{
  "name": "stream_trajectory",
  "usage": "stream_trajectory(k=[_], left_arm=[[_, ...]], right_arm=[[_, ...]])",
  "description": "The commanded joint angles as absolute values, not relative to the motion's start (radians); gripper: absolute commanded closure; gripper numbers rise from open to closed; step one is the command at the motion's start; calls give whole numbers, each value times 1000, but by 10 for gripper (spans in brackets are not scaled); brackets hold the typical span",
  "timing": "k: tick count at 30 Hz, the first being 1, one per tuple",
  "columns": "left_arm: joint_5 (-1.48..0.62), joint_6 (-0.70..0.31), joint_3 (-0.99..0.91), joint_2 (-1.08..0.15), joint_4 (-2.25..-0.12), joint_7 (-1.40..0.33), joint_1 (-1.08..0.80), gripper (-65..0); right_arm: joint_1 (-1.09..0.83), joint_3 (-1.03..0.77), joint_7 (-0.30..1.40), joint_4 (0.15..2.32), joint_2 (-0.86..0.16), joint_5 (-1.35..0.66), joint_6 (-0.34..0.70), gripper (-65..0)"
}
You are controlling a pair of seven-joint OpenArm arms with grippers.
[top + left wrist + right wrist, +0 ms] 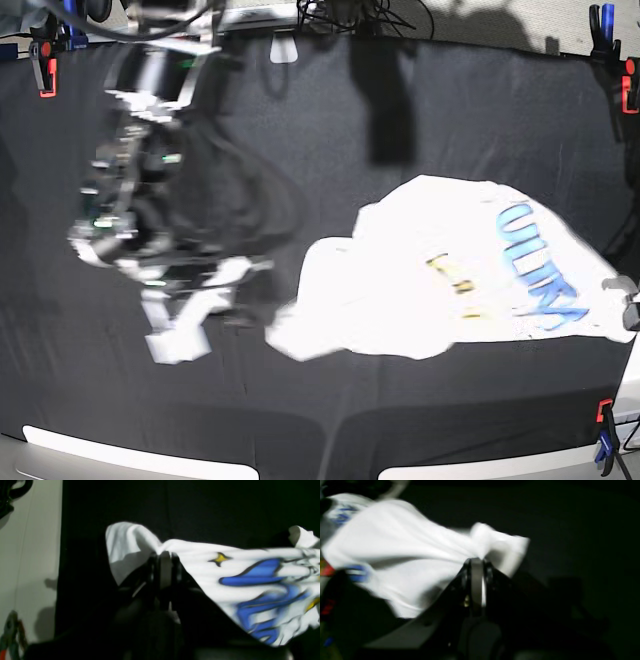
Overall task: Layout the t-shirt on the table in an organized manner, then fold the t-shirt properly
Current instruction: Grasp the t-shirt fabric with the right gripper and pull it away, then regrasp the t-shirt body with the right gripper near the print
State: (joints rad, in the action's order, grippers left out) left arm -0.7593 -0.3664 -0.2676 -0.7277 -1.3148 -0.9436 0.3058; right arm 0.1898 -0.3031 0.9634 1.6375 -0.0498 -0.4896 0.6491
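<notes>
Across the right half of the table (300, 120), toward its right edge: the t-shirt (450, 270), bunched and uneven, print up, blue lettering nearest that edge, a narrow tongue of cloth trailing left toward the middle. From the base view alone: whole outline of the shirt, wide bare black cloth along the far edge and over the left half, and the right arm (150, 180) blurred over the left half with a white strip (175, 335) hanging below it; cannot tell from there what that strip is. From the left wrist view: left gripper (165, 555) pressed together on a pinch of white cloth, a loose corner flopping to one side, a yellow star and blue lettering stretching away on the other; pale floor (30, 555) past the table's edge, and a red-handled clamp (10, 635) low at that corner. From the right wrist view, heavily blurred: right gripper (476, 563) pinched shut on a fold of plain white cloth, a small flap beyond the tips, dark table all round. Around the edges in the base view: red clamps at the far left corner (43, 60) and far right corner (628, 90), another at the near right corner (604, 420), cables (340, 12) behind the far edge.
</notes>
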Motion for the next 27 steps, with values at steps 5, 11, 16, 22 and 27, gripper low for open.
stream_trajectory(k=[5, 11, 16, 22, 27], left_arm=[[-817, -360, -280, -760, -1330, -928, 332, 0], [-817, -360, -280, -759, -1330, -928, 332, 0], [-817, -360, -280, -759, -1330, -928, 332, 0], [-816, -363, -280, -760, -1330, -928, 332, 0], [-817, -363, -280, -760, -1330, -928, 332, 0]], right_arm=[[263, -375, 932, 1660, -129, -509, 616, 0], [270, -413, 967, 1658, -125, -596, 614, 0], [271, -210, 958, 1658, -52, -609, 678, 0], [296, 202, 926, 1658, 69, -367, 680, 0], [297, 466, 775, 1642, 157, -5, 514, 0]])
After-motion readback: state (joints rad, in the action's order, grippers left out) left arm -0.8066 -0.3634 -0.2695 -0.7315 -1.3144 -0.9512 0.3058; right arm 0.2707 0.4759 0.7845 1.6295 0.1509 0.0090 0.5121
